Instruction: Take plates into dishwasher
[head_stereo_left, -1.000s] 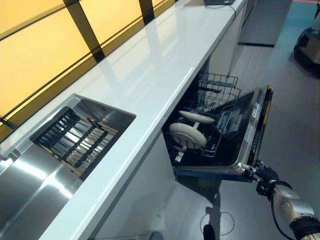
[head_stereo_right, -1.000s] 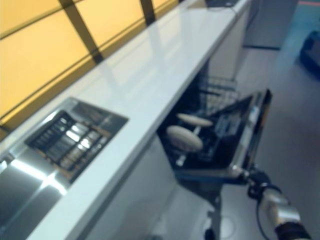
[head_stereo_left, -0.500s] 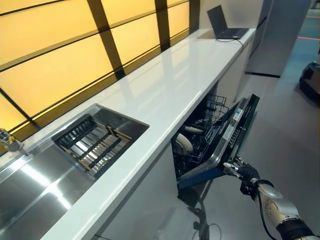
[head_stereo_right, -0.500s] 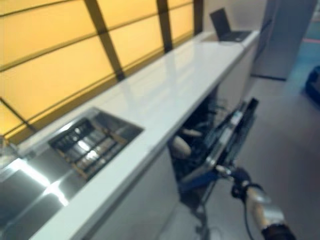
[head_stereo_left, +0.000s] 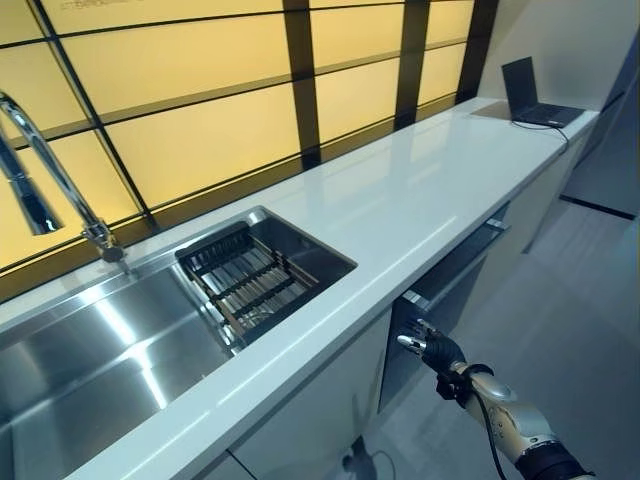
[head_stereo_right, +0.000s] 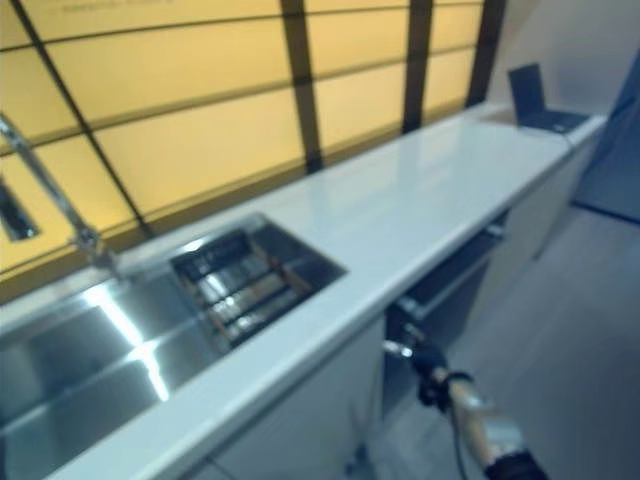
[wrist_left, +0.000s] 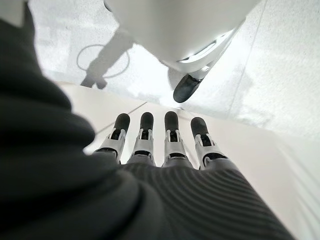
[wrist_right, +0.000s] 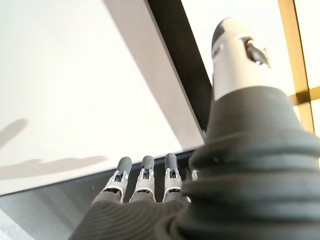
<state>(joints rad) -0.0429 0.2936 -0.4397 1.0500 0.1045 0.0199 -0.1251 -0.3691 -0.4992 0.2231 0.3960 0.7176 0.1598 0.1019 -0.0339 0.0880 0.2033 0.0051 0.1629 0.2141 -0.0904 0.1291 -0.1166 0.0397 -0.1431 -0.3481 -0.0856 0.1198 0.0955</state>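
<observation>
— Sink (head_stereo_left: 60, 350)? 
— Holds a rack (head_stereo_left: 250, 285). 
— Dishwasher (head_stereo_left: 440, 300)? 
— Right, door nearly closed; plates hidden. 
— Hands? 
— Right hand (head_stereo_left: 428, 348) fingers straight at the door; left hand (wrist_left: 165, 145) relaxed.

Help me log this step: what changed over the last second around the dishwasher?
The dishwasher door swung up from wide open to nearly shut, hiding the plates in the rack; the right hand, fingers straight, pushed it up from its edge. The camera also swung, so the faucet now shows. The left hand hangs open, holding nothing.
</observation>
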